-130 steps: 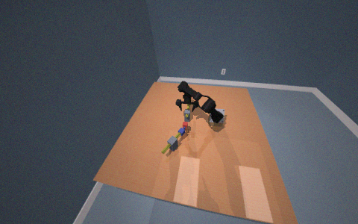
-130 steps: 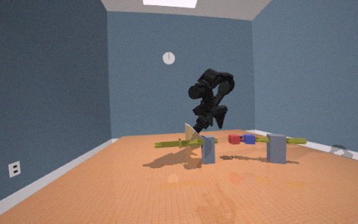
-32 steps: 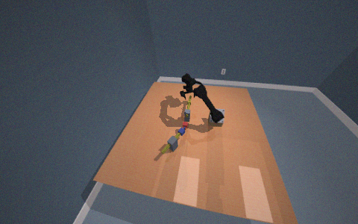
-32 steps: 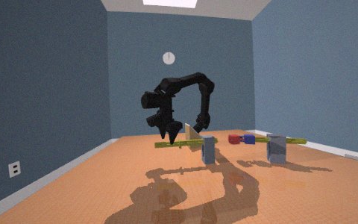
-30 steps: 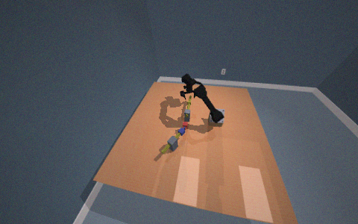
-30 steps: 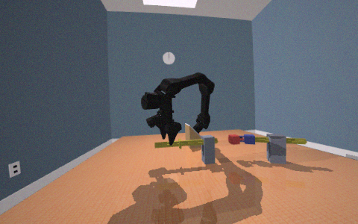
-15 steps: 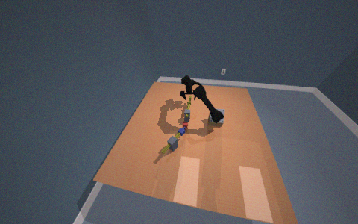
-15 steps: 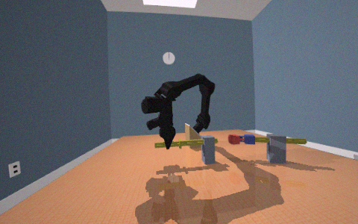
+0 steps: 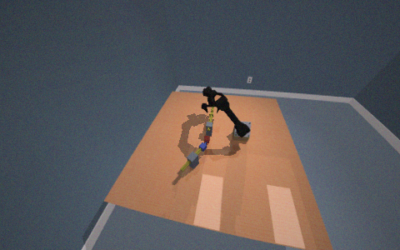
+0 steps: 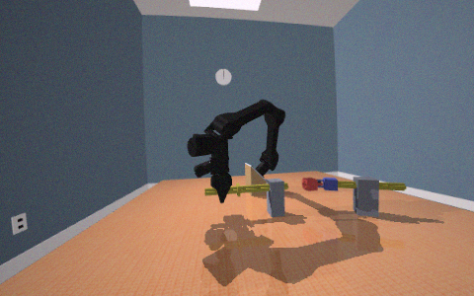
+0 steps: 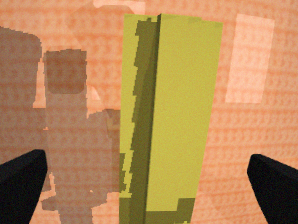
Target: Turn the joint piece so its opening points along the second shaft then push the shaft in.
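The second shaft (image 9: pixel 211 118) (image 10: pixel 256 188) (image 11: pixel 180 100) is yellow-green with a small collar and runs through its grey block (image 10: pixel 276 199). My gripper (image 9: pixel 211 109) (image 10: pixel 222 197) (image 11: pixel 150 163) is open and empty; its fingers straddle the shaft's outer part, between the collar and the outer end, with room on both sides. The red joint piece (image 9: pixel 207 139) (image 10: pixel 310 184) is roughly in line with the second shaft, a gap apart from its inner end. Its opening is too small to see. The blue hinge part (image 9: pixel 203 147) (image 10: pixel 330 184) sits behind it on the fixed shaft (image 9: pixel 185 167) (image 10: pixel 394 186).
The fixed shaft's grey block (image 9: pixel 192 159) (image 10: pixel 365 197) stands on the wooden table (image 9: pixel 153 175) (image 10: pixel 122 247). The arm's base (image 9: pixel 242 130) stands to the right of the shafts in the top view. A tan angled panel (image 10: pixel 253 179) shows behind the second shaft.
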